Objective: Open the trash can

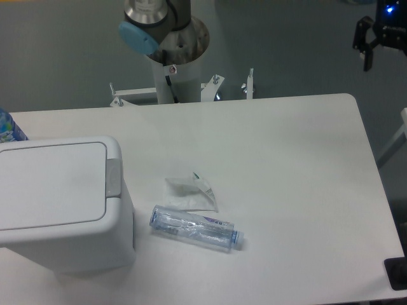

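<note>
The trash can [63, 254] is a boxy white bin at the table's left front. Its flat lid [51, 184] lies shut and level, with the light grey push tab [113, 178] on its right edge. My gripper [362, 56] is black and hangs high at the far right, beyond the table's back corner and far from the bin. Its two fingers stand apart with nothing between them.
A clear plastic bottle [196, 228] lies on its side just right of the bin, with a crumpled clear wrapper [194, 190] behind it. The arm's base column [173, 60] rises at the table's back edge. A blue-labelled item [7, 128] peeks in at the left edge.
</note>
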Tool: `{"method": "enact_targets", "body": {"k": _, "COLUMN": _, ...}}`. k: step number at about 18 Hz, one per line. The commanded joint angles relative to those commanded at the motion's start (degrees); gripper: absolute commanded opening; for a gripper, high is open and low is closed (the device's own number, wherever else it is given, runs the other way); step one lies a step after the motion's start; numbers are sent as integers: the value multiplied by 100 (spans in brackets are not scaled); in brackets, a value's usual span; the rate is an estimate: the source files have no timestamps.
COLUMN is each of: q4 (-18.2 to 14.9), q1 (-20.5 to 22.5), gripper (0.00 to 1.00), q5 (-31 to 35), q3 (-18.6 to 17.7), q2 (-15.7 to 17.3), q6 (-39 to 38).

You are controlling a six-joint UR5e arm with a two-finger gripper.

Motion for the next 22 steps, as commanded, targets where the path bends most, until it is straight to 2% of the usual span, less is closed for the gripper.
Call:
{"method": "enact_targets", "body": {"k": 6, "q4": -70, "q1": -184, "gripper": 100, "q5": -18, "q3": -53, "q2": 176, "q6": -183}}
{"method": "enact_targets", "body": {"k": 14, "q4": 0, "q1": -878, "gripper": 100, "q5": -88, "q3": -35, "q2": 176, "q6": -2493}}
{"method": "enact_targets", "body": {"k": 17, "q4": 148, "q1": -967, "gripper": 100, "q5": -578, "q3": 17, "q2": 141, "q6": -3398}}
{"method": "enact_targets", "body": {"k": 20, "q4": 246, "q1": -1072, "gripper": 100, "q5": -791, "q3": -44, "q2": 176, "q6": -4663}}
{"method": "enact_targets", "body": {"k": 22, "q4": 246, "q1": -1396, "gripper": 100, "q5": -782, "q3": 26, "q2": 176, "q6": -5437}}
